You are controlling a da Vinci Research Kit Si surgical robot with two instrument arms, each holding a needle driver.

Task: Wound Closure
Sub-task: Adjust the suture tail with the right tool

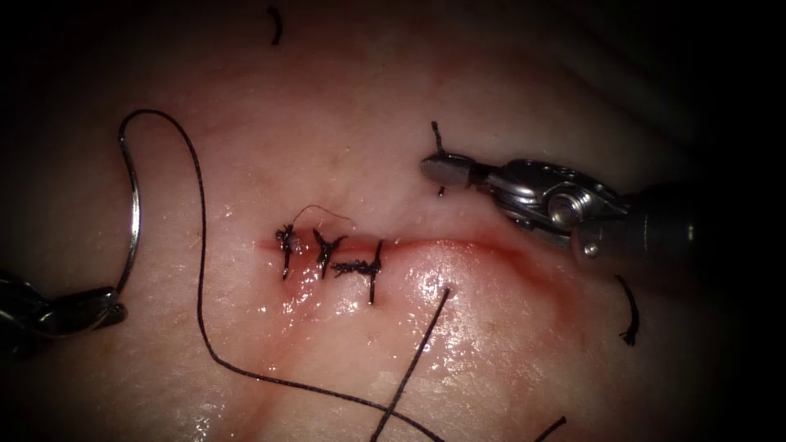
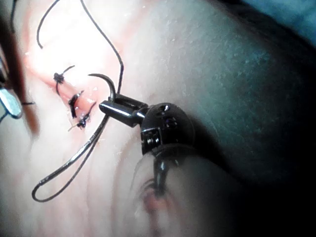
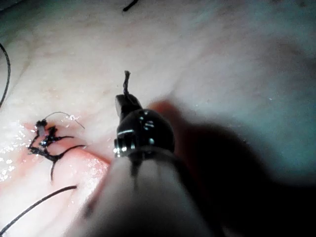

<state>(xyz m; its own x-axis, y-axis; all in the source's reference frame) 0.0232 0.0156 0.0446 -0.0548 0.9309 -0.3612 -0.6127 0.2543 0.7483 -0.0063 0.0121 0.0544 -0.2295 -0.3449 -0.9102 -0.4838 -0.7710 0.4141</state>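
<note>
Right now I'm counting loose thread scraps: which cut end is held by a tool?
The short cut end above the cut: the right tool is shut on it. The others lie free on the tissue.

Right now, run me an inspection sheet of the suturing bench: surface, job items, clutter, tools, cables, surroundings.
Surface: tissue, wet and glossy, with red fluid along the cut; three stitches at the cut's left end.
Job's things: needle clear of the tissue, left of the cut; thread trails from it.
Clutter: cut ends of thread lying loose.
Grippers: left tool shut on the needle near one end; right tool shut on a short thread piece.
Cables: nothing seen.
Surroundings: dark.
</note>
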